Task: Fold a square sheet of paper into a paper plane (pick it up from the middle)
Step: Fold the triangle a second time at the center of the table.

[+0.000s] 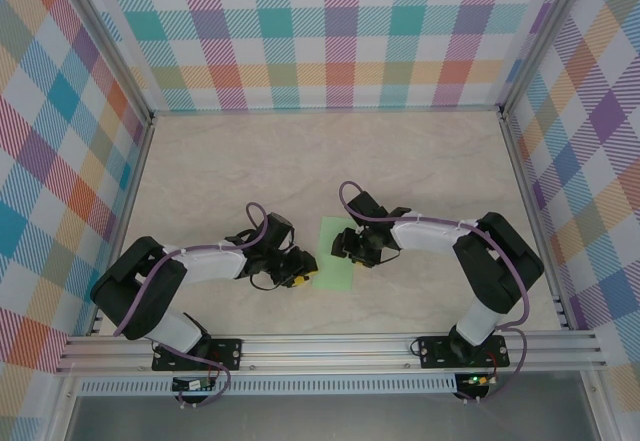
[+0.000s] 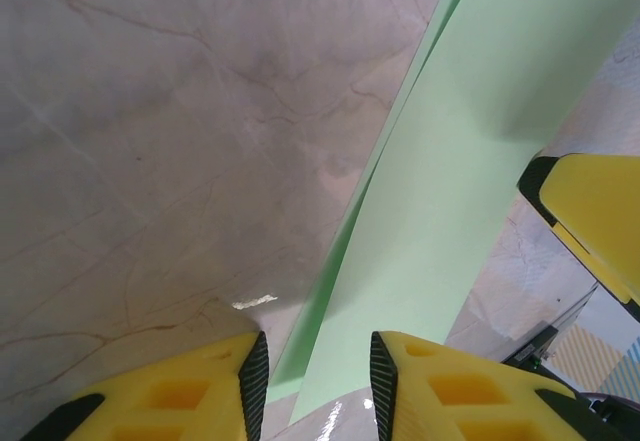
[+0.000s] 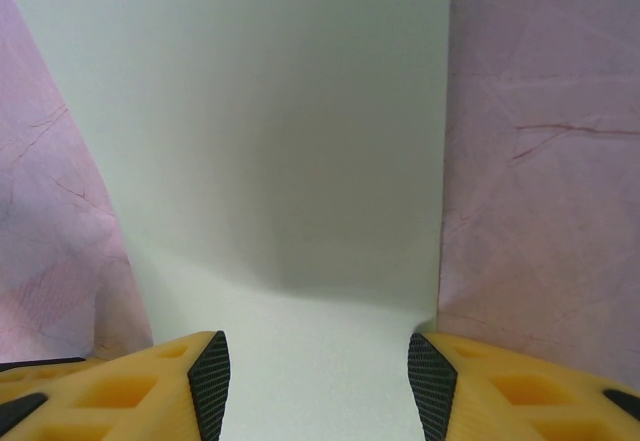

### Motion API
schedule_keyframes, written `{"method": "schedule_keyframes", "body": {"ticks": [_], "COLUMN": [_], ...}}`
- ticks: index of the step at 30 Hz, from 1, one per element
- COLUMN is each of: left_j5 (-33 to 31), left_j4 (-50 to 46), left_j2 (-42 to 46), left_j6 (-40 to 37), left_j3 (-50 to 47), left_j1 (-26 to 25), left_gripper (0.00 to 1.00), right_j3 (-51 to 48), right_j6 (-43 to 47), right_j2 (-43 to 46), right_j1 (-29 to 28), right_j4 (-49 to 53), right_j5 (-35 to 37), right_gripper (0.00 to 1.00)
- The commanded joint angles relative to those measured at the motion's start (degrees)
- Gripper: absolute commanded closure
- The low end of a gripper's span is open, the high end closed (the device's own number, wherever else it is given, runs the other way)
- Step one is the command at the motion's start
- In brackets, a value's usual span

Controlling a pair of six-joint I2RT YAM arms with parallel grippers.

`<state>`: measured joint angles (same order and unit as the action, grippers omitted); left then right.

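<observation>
1. Left fingers [image 2: 378, 386] stand parted by a moderate gap and grip nothing. The square sheet of paper [image 2: 470, 161] runs as a long green band from the upper right down into that gap. Its lower end lies between my two pads, and neither pad visibly presses it.
2. Right fingers [image 3: 212, 386] are spread wide and hold nothing. The sheet lies flat beneath them, spanning the space between both tips and stretching ahead out of view.
3. From above, my left fingers sit at the sheet's near-left corner and my right fingers over its right side, so the sheet lies between the two, near the middle of the table [image 1: 250, 161].
4. Along the sheet's left edge in the left wrist view a second, darker green edge shows. I cannot tell whether it is a lifted layer or shadow.
5. My fingers are yellow moulded plastic with recessed pockets and black, finely ribbed pads.
6. The paper is thin, matte, plain pale mint, with crisp straight edges.
7. The table is a smooth, pale marble pattern with thin brown veins, slightly glossy.
8. Pastel plaid walls [image 1: 330, 31] stand around it.
</observation>
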<state>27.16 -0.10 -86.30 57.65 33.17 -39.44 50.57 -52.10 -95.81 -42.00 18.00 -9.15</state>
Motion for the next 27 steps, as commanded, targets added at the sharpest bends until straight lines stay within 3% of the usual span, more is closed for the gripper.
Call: {"method": "schedule_keyframes", "body": {"ticks": [1,27], "left_j5": [1.06,1.4], "left_j4": [-0.5,0.71], "left_j2": [-0.25,-1.13], "left_j6": [-0.08,-1.05], "left_j3": [0.49,0.49], "left_j1": [-2.2,-2.22], "left_gripper": [0.66,0.65], "right_j3": [-2.05,-2.14], "right_j6": [-0.74,-0.97], "right_j2": [-2.69,-3.03], "right_j1": [0.16,0.19], "right_j4": [2.9,2.74], "right_j5": [0.72,0.54], "right_gripper": [0.45,0.45]}}
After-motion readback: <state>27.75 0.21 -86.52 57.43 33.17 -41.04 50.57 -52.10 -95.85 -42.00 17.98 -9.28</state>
